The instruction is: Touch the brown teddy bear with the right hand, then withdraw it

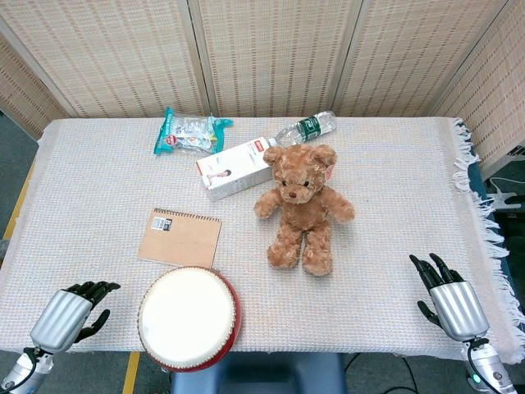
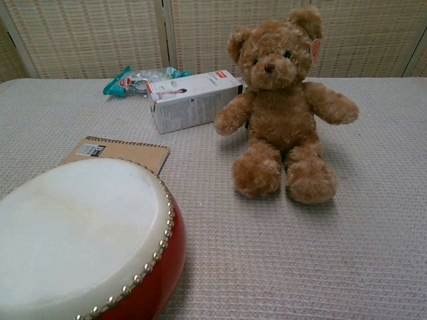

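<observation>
The brown teddy bear (image 1: 302, 205) sits upright near the middle of the table, facing the front edge; in the chest view the bear (image 2: 280, 107) fills the upper right. My right hand (image 1: 447, 300) hovers at the front right corner, well clear of the bear, holding nothing, its fingers extended and slightly apart. At the front left corner, my left hand (image 1: 70, 312) also holds nothing, fingers loosely curved. Neither hand shows in the chest view.
A red drum with a white skin (image 1: 189, 318) stands at the front edge, left of centre. A brown spiral notebook (image 1: 180, 238) lies behind it. A white box (image 1: 236, 168), a water bottle (image 1: 305, 128) and a teal snack bag (image 1: 187, 133) lie behind the bear.
</observation>
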